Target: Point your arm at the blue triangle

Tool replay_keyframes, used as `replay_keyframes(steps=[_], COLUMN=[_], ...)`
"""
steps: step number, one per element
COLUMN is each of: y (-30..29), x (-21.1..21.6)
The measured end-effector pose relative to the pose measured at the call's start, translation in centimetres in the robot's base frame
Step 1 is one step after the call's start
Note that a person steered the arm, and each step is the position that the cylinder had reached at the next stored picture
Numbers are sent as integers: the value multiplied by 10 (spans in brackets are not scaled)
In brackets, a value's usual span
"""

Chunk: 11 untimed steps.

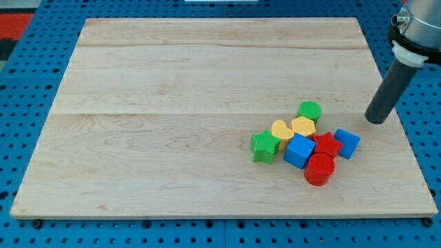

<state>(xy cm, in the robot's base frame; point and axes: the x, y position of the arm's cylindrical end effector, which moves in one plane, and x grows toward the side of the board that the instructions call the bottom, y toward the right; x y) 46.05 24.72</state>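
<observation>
- Camera view: my tip (376, 121) rests on the wooden board (172, 83) near its right edge, at the end of the dark rod that comes down from the view's top right corner.
- My tip is a plain rod end; it holds nothing and touches no block.
- All the blocks sit in one tight cluster to the view's lower left of my tip.
- The blue triangle (347, 143), the task's block, is the block nearest my tip, just below it and slightly to the view's left, apart from it.
- The red star (327, 145) touches the blue triangle's left side, farther from my tip.
- The red cylinder (319, 169) lies below the star, farthest down from my tip.
- The blue cube (299, 150) sits left of the star.
- The green cylinder (310, 110) lies left of my tip, at about its height.
- Below it are the yellow hexagon (303, 127) and the yellow heart (280, 130).
- The green star (264, 145) is farthest left from my tip.
</observation>
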Motion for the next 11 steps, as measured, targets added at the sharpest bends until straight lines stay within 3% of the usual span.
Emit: replay_keyframes(steps=[5,7,8,11], y=[13,36,27,-83], x=[8,61,77,77])
